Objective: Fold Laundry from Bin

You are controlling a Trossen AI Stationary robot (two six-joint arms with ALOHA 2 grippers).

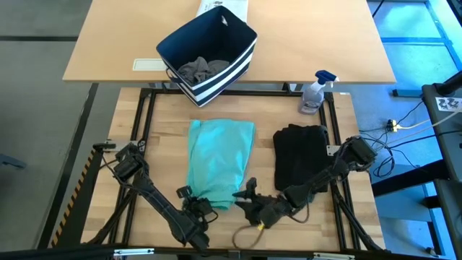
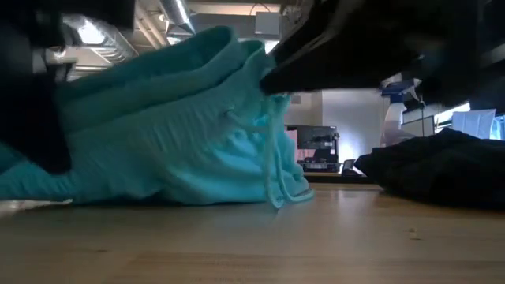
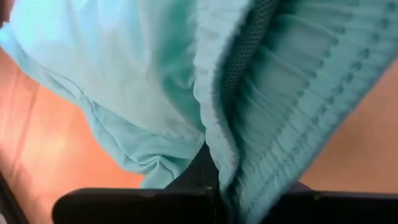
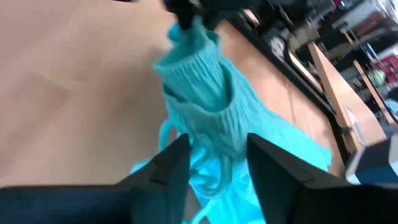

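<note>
Teal shorts (image 3: 155, 93): our left tool (image 1: 193, 204) is pinching the waistband shut, anchoring it for folding.
Right tool (image 4: 214, 155): we are opening it, straddling the waistband.

The shorts (image 1: 220, 162) pinched by the left gripper (image 1: 196, 206) are teal, with a ribbed waistband and a matching teal drawstring (image 2: 274, 170). Beside the right gripper (image 1: 247, 195) lies a black garment (image 1: 302, 162). Farther off, the bin (image 1: 209, 54) is navy with white stripes, holding grey cloth (image 1: 202, 68). The spray bottle (image 1: 315, 92) has a blue head.
</note>
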